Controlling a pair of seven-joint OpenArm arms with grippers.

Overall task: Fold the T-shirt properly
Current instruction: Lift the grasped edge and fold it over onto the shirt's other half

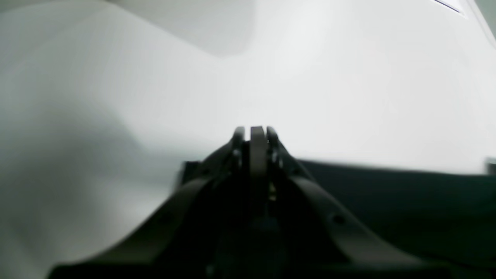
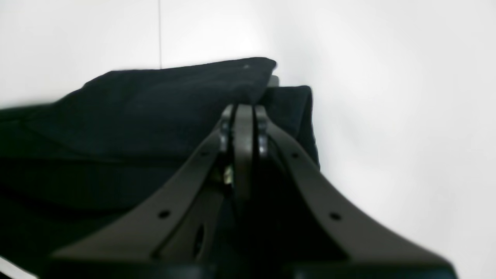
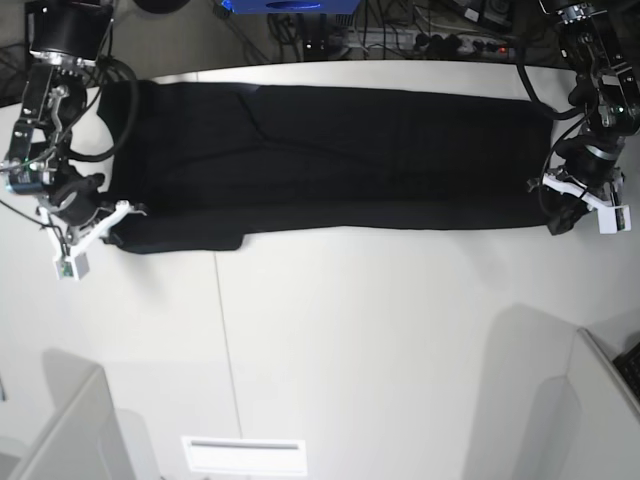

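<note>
The T-shirt (image 3: 340,165) is stretched between the two tools, its near edge held up off the table (image 3: 380,340), from about 9 o'clock to 3 o'clock in the base view. It forms a long black band with only the plain black side showing. Its near edge runs almost straight, with a small flap hanging lower near 8 o'clock. A faint crease is seen in the cloth toward 11 o'clock.

The right tool (image 3: 105,222) is positioned at the 9 o'clock end of the T-shirt, at the near corner. In the right wrist view the right tool (image 2: 244,110) is seen with its jaws pressed together. Black cloth (image 2: 155,112) lies directly beyond the tips and rises in a thick fold toward 11 o'clock. Cloth is pinched between the jaws, though the tips are blurred and dark against dark fabric.

The left tool (image 3: 560,205) is positioned at the 3 o'clock end of the T-shirt, at its near corner. In the left wrist view the left tool (image 1: 255,133) is also seen closed, with no gap between the jaws. The tips stand at the T-shirt's edge, and the T-shirt (image 1: 407,201) is seen as a dark area on both sides of the tips. The T-shirt's near corner is held between these jaws.

A seam in the table runs from the T-shirt's near edge toward 7 o'clock in the base view.
</note>
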